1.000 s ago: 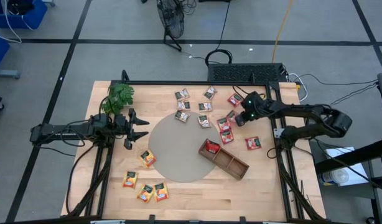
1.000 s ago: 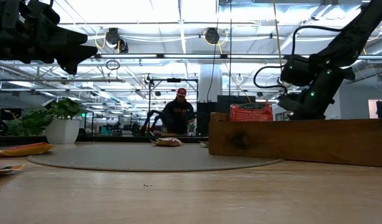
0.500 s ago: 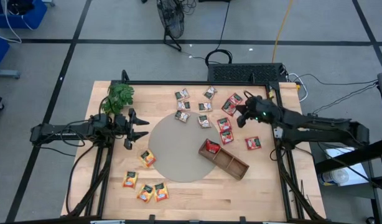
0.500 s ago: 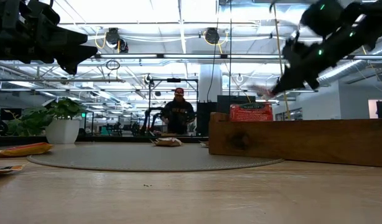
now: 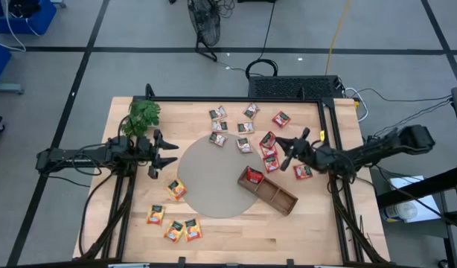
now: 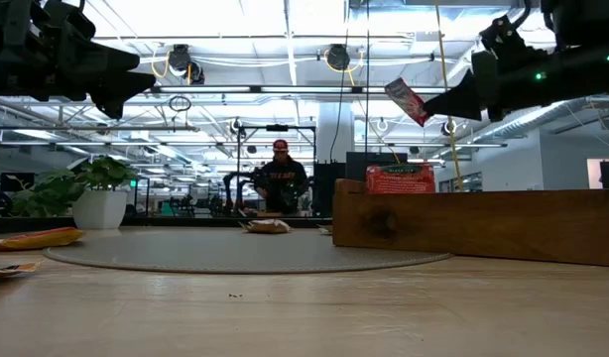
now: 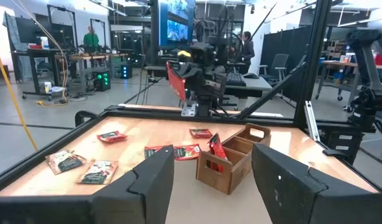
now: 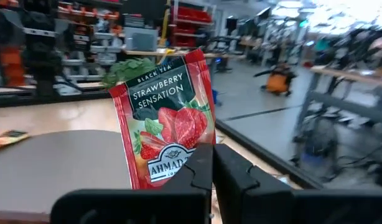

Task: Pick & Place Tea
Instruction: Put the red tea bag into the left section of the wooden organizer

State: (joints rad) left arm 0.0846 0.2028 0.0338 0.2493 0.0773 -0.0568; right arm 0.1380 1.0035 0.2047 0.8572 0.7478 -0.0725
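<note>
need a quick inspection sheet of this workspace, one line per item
surface: wooden table with a round grey mat
job's things: red sachets, grey-white sachets, orange sachets loose on the table; one red sachet standing in the wooden tray
clutter: green sprig
grippers: right gripper shut on a strawberry sachet, raised; left gripper open, empty
cables: on the floor beyond the table
surroundings: a person in the room behind

- High view looks straight down on the table [image 5: 228, 231].
- Low view sits at tabletop height, facing the wooden tray [image 6: 483, 223].
- Left wrist view faces that tray across the table; right wrist view shows the held sachet up close.
</note>
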